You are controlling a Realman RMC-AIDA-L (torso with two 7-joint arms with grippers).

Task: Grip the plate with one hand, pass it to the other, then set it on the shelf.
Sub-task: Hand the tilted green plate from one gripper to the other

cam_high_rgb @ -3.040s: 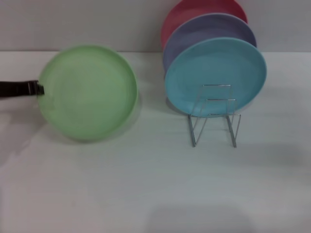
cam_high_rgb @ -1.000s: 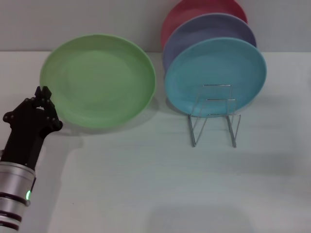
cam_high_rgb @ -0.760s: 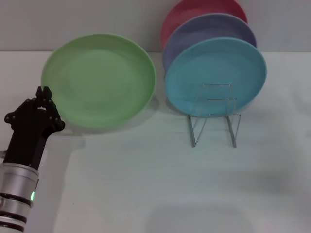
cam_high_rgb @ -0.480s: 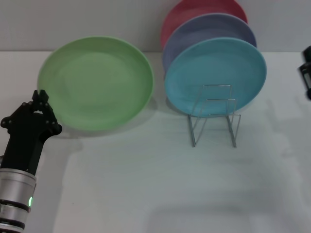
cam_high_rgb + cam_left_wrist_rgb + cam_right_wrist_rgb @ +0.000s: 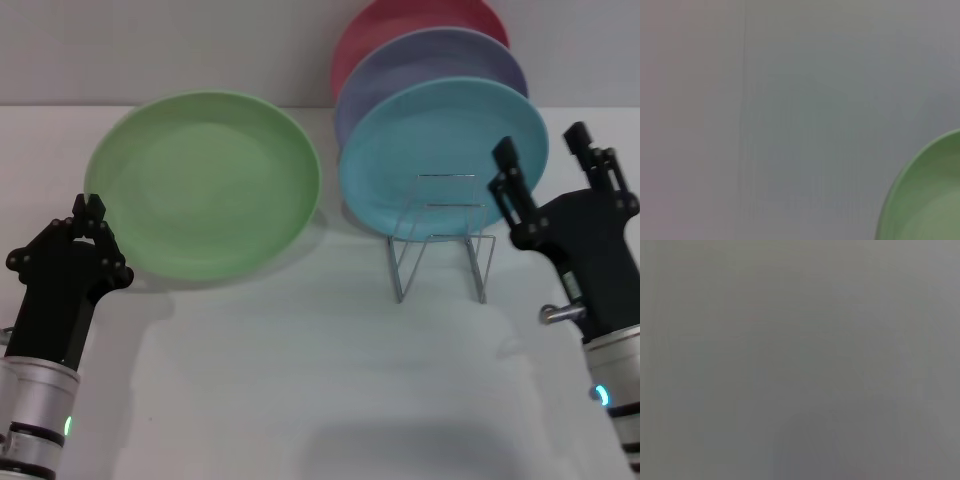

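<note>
White, matte and bare, the surface [image 5: 330,370] runs back to a plain grey wall, and I am working both arms over it from afar. My left gripper [image 5: 92,210] rises from the near left, its fingers pinched together on the rim of the light-green plate [image 5: 205,180]. That plate is tilted, its face turned toward the camera, and it spreads up and to the right of the left gripper. My left wrist camera catches only a curved green edge of the plate against grey.

My right gripper [image 5: 540,165] stands at the near right with its two fingers spread wide and nothing between them. Just to its left sits the shelf [image 5: 440,240], a small silver wire rack. Behind the rack stand a turquoise-blue plate [image 5: 440,150], a lavender plate [image 5: 430,60] and a red plate [image 5: 400,20], one behind another.

I judge the first grasp done and the handover about to begin. The two grippers are well apart, so next I would need to bring the plate and the open right gripper together. The right fingers must close on a free stretch of rim, away from the left gripper's hold, before the left lets go.
</note>
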